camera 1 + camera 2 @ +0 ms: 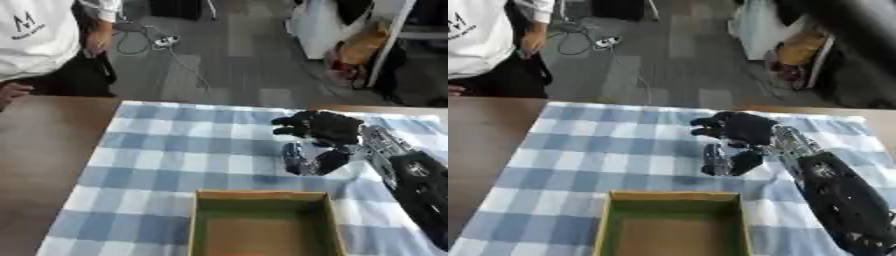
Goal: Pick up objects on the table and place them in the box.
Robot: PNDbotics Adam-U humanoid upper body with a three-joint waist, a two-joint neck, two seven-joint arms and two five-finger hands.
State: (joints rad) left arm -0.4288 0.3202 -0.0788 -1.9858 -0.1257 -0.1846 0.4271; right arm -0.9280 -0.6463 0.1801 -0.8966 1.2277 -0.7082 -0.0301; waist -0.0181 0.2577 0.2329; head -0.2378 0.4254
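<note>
A small object, dark with pale, shiny patches, sits under the right hand, its shape too blurred to name. The fingers stretch out over it and the thumb comes in from the near side, but the hand is open, not closed around the object. The hand's arm, black with silver joints, runs back from the wrist toward the lower right corner. Just nearer than the fingers, toward the bottom edge, stands the box, an open cardboard tray with greenish inner walls and a brown floor; it lies close to the object but apart from it. Both hand and box are over a blue-and-white checked cloth that covers most of the brown bench, bare wood showing well to the left of the fingers. The left hand shows in neither view.
</note>
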